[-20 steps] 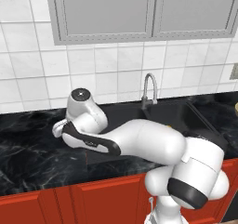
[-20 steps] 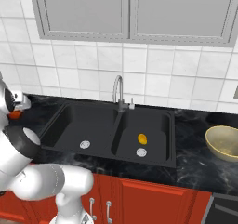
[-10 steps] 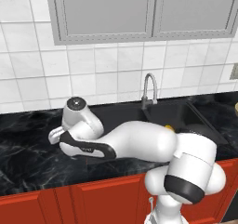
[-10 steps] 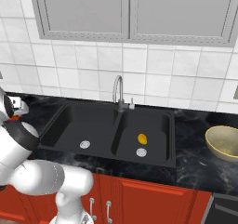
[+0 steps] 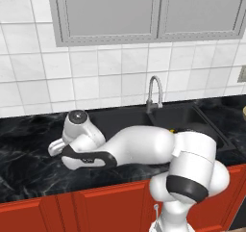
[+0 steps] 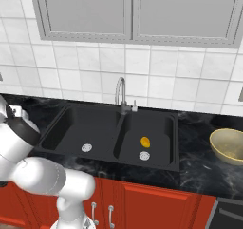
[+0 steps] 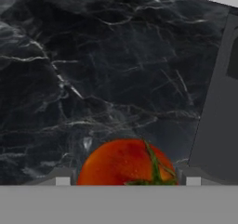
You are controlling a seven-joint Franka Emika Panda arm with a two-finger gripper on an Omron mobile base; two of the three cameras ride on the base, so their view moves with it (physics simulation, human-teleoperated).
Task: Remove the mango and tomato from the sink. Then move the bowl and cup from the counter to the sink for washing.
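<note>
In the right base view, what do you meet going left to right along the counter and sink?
White robot arm → left black sink basin with its round silver drain → curved silver faucet → small yellow-orange mango in the right basin → wide tan-yellow bowl on the black marble counter.

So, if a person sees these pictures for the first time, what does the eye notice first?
Probably the red tomato, sitting between the gripper's fingers over the black marble counter left of the sink. Next, the small yellow-orange mango in the right basin near its drain, and the tan bowl on the counter far right.
</note>
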